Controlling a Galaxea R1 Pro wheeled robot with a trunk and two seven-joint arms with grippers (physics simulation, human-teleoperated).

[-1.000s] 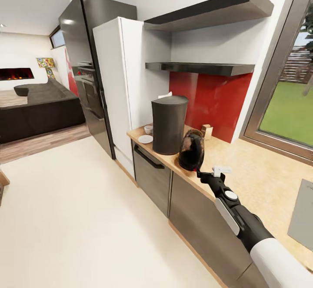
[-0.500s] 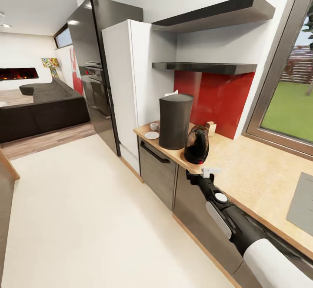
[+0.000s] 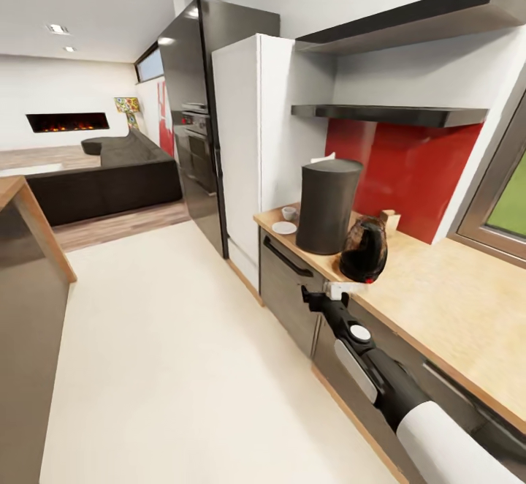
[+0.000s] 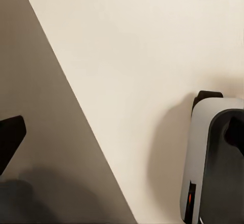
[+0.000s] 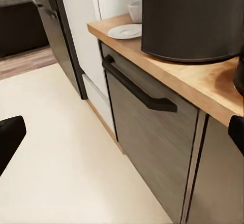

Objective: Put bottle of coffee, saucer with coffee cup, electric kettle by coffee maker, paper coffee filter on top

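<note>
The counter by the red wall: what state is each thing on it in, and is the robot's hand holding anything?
Coffee maker: upright on the countertop.
Electric kettle: upright, beside the coffee maker.
Saucer: flat, bare.
Coffee cup: upright, beside the saucer.
Right gripper: open, empty, in front of the counter edge.

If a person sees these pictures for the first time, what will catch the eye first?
Most likely the tall dark coffee maker on the countertop, with the kettle close beside it near the front edge. Behind them a red wall panel stands out under the black shelf. The right arm reaches toward the counter edge just below the kettle.
</note>
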